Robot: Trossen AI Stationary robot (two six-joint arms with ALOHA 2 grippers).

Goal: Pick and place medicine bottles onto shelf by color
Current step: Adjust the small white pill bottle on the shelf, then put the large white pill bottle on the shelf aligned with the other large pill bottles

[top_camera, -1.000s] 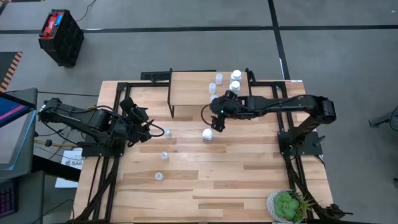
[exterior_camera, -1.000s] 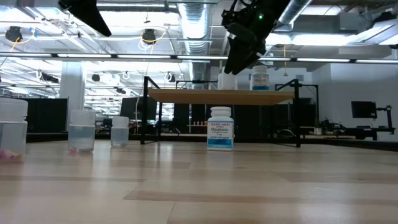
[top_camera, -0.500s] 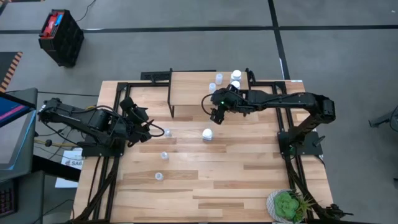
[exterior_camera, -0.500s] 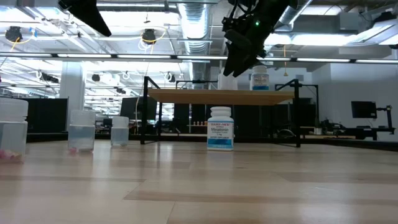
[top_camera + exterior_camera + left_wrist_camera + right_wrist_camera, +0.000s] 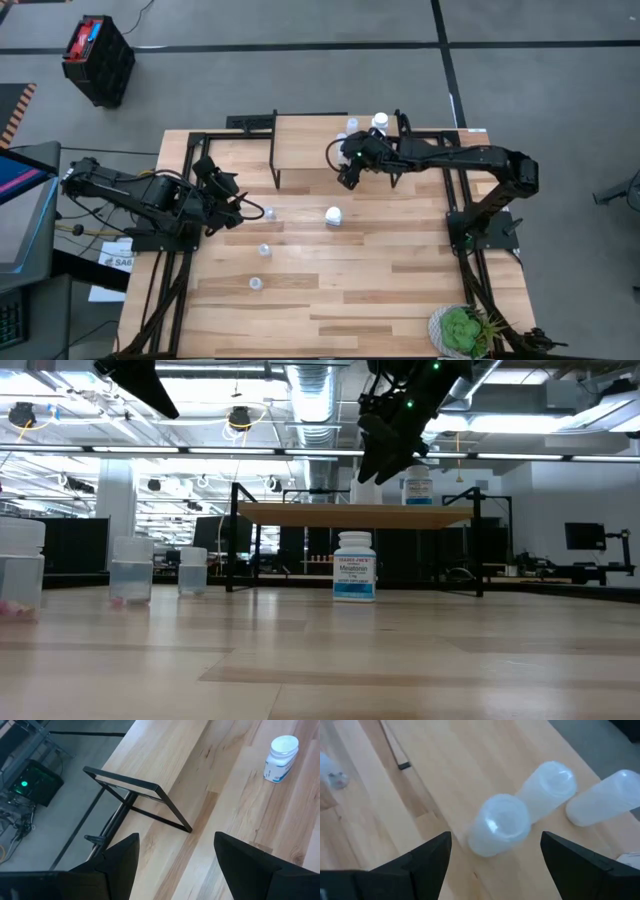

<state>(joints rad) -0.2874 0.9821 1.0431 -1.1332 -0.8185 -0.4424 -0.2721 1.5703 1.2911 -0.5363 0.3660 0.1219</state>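
Observation:
The shelf [image 5: 300, 140] stands at the table's far edge. Several medicine bottles stand at its right end: pale-blue ones [image 5: 501, 825] [image 5: 547, 782] [image 5: 605, 797] and two white ones [image 5: 380, 120]. My right gripper [image 5: 345, 175] hovers open above the shelf's right part, slanting down over the nearest pale-blue bottle without touching it. A white labelled bottle [image 5: 333, 215] stands on the table in front of the shelf. Three pale-blue bottles [image 5: 269, 213] [image 5: 264, 250] [image 5: 255, 284] stand left of the table's middle. My left gripper [image 5: 228, 192] waits open at the table's left.
The shelf's black legs [image 5: 145, 802] stand on the table near my left gripper [image 5: 177, 845]. A green potted plant [image 5: 462, 330] sits at the table's near right corner. Bare wood lies across the near half of the table [image 5: 380, 290].
My right gripper has swung from above the white bottle on the table toward the far edge, and now hangs over the shelf's right part, still open. No bottle has moved.

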